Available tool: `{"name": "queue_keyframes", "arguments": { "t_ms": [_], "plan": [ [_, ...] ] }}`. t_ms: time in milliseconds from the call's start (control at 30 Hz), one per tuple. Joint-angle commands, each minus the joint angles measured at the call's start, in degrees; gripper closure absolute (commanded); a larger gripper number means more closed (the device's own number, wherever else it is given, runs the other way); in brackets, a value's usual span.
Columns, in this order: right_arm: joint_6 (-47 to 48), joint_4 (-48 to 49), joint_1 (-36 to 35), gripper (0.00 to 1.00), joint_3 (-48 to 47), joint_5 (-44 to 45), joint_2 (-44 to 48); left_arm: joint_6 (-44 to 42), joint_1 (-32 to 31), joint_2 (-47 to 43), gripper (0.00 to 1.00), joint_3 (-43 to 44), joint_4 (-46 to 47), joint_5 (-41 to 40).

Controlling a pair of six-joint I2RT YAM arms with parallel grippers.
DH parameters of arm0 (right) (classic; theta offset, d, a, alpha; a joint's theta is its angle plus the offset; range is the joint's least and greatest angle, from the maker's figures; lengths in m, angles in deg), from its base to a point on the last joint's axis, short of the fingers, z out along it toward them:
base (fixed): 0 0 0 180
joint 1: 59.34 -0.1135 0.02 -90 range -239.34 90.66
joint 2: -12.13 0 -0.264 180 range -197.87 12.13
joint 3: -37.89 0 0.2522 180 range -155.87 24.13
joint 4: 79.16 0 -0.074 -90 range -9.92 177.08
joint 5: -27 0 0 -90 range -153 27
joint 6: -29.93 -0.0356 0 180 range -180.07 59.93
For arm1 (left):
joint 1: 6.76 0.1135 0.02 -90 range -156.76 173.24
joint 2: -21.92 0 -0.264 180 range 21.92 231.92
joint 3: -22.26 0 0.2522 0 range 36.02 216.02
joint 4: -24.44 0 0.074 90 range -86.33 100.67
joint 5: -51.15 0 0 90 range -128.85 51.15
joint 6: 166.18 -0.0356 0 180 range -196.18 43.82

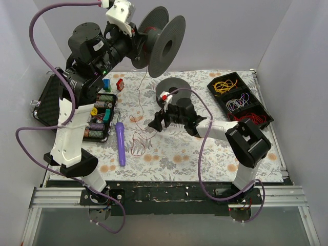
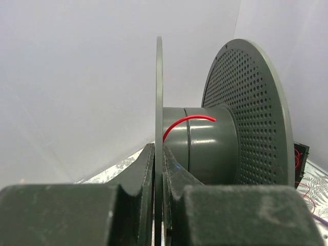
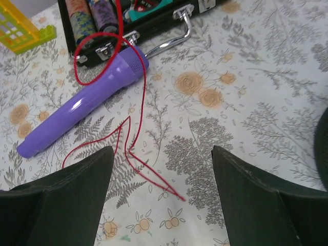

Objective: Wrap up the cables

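Note:
My left gripper (image 1: 136,38) is raised high at the back and shut on one flange of a dark grey spool (image 1: 163,41). In the left wrist view its fingers (image 2: 177,174) clamp the thin flange (image 2: 159,92), and the red wire (image 2: 187,120) lies on the hub. The thin red wire (image 1: 138,102) hangs from the spool to loose loops on the floral cloth (image 1: 137,143). My right gripper (image 1: 158,120) is open and low just right of those loops. In the right wrist view (image 3: 163,151) the wire's free end (image 3: 177,193) lies on the cloth between the open fingers, touching neither.
A second grey spool (image 1: 173,88) stands behind my right gripper. A purple pen-like tool (image 1: 121,143) (image 3: 82,107) lies beside an open black case of thread spools (image 1: 100,118). A black tray (image 1: 259,110) with yellow, purple-white and red wire bundles sits at the right. White walls surround the table.

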Motion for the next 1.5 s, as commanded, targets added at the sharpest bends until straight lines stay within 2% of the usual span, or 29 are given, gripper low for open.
{"name": "queue_keyframes", "arguments": {
  "t_ms": [0,200,267,300,433,467,600,733,800,867,1033,1167,1233,1367,1467],
  "plan": [
    [1.58,-1.28,-2.05,0.15,-2.70,-2.19,-3.77,-0.19,-0.17,-2.10,1.00,3.15,2.34,-0.29],
    [5.09,-5.23,-1.88,0.16,-8.32,-0.79,-11.50,-0.36,-0.08,-2.45,1.00,3.59,2.42,-0.73],
    [6.06,-8.39,-1.53,0.24,-10.35,-1.31,-13.35,-0.54,-0.17,-2.71,1.00,3.50,2.07,-0.73],
    [6.06,-9.36,-1.35,0.30,-11.23,-1.93,-14.23,-0.63,-0.17,-2.80,1.00,3.50,1.90,-0.73],
    [5.63,-11.39,-0.04,0.89,-10.28,-4.13,-13.63,-1.50,-0.17,-3.33,1.00,3.33,1.46,-0.82],
    [5.54,-12.27,0.40,0.98,-9.05,-4.13,-12.41,-2.20,-0.17,-3.68,1.00,2.81,1.19,-0.82],
    [0.55,-13.50,6.36,0.99,-1.59,-5.18,-2.67,-6.42,-0.08,-6.22,1.00,-2.80,-1.26,-3.10],
    [-8.86,-13.50,21.63,0.99,5.80,-9.31,12.62,-12.39,-0.08,-10.00,1.00,-11.94,-7.49,3.38],
    [-10.46,-15.69,28.76,0.99,5.03,-10.98,18.69,-15.29,-0.17,-11.50,1.00,-17.13,-11.80,6.29],
    [-8.72,-20.51,32.38,0.99,0.74,-11.60,21.87,-17.49,-0.17,-12.73,1.00,-23.45,-14.53,8.32],
    [-4.75,-36.15,32.75,0.99,-15.78,-11.87,23.20,-19.00,-0.17,-13.79,1.00,-41.11,-16.39,13.59],
    [-7.19,-41.01,32.75,0.99,-25.90,-11.68,24.60,-16.10,-0.17,-14.14,1.00,-52.72,-7.36,8.34],
    [-10.01,-40.31,31.61,0.99,-28.45,-13.44,25.48,-13.39,-0.17,-12.92,1.00,-54.50,-2.18,4.92],
    [-12.13,-41.01,25.03,0.99,-31.80,-15.73,26.36,-8.55,-0.08,-9.49,1.00,-56.87,8.64,-3.43],
    [-13.44,-39.35,19.41,0.99,-34.52,-17.04,26.81,-7.14,-0.17,-6.59,1.00,-57.84,13.84,-5.65]
  ]
}}
